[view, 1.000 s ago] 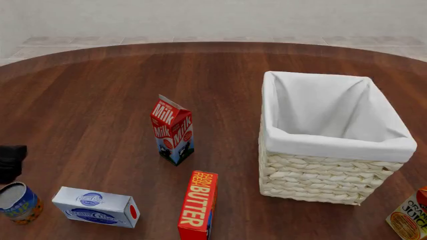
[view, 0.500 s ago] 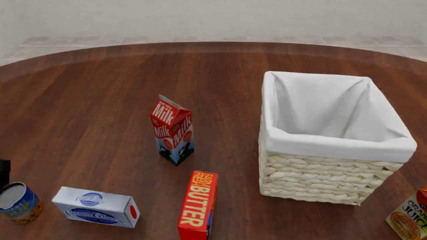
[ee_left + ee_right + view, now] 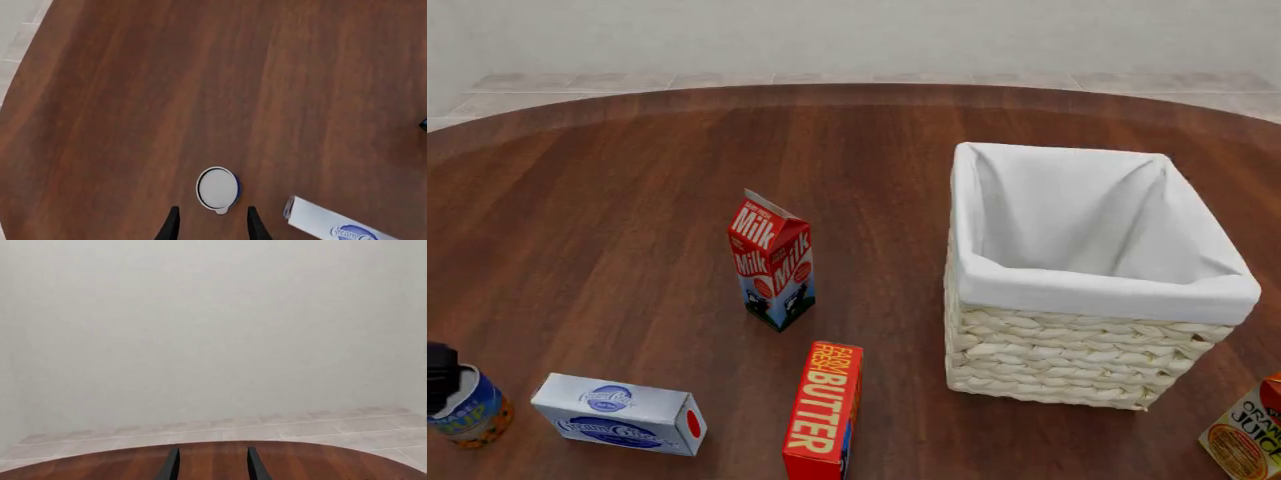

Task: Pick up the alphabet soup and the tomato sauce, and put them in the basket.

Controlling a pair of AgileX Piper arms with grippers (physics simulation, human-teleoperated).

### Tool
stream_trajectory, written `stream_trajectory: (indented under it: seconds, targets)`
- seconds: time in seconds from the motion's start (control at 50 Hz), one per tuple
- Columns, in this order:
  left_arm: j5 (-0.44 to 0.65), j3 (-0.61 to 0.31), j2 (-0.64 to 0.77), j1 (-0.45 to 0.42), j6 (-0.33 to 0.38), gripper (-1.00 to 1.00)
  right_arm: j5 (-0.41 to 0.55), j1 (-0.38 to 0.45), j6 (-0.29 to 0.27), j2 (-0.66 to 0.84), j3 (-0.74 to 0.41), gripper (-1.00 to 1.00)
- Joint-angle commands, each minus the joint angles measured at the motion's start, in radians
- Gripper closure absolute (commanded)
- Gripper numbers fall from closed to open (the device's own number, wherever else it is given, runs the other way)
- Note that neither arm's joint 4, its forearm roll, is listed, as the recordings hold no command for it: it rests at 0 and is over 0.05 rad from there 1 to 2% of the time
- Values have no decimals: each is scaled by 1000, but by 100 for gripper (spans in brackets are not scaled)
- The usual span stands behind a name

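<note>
1. At the far left edge of the table [image 3: 627, 170], the soup [image 3: 465, 408] stands upright, and the left gripper [image 3: 212, 225] hangs above it. In the left wrist view the fingers [image 3: 170, 226] are apart and the grey top of the can sits just ahead of the gap, so I judge the arm is lining up for a grasp from above. The can is not yet between the fingers.
2. Just beside the soup lies the cream cheese [image 3: 621, 413], flat on its side. It is close enough that the finger on that side may touch it during the descent.
3. Further right, the milk [image 3: 773, 260] stands upright, and the butter [image 3: 823, 410] lies flat at the near edge. Both are well apart from the soup.
4. On the right side is the basket [image 3: 1094, 355], open and with nothing inside, so both cans are still to be placed. The tomato sauce is not visible in any view.
5. At the near right corner the juice [image 3: 1245, 430] is partly cut off.
6. The right gripper [image 3: 212, 465] looks at the wall, fingers apart and holding nothing; it seems to wait.
</note>
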Motion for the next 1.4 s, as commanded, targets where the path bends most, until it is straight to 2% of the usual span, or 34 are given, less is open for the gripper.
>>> stream_trajectory:
  seconds: [0.02, 0.3, 0.56, 0.78, 0.98, 1.4]
  targets:
    - [-68, 38, 56, -5, -17, -100, 4, -8, 0, -1, -4, -100]
    - [-151, 72, 118, -28, -48, -100, -28, -26, -11, 26, -2, -100]
    - [-185, 70, 156, 1, -46, -100, -36, -26, -17, 33, 3, -100]
    - [-267, 102, 220, 29, -24, -100, -35, -32, -16, 32, 3, -100]
    - [-347, 143, 282, 24, -25, -100, -31, -35, -15, 28, 2, -100]
    - [-434, 181, 348, 36, -27, -100, -26, -32, -19, 24, 2, -100]
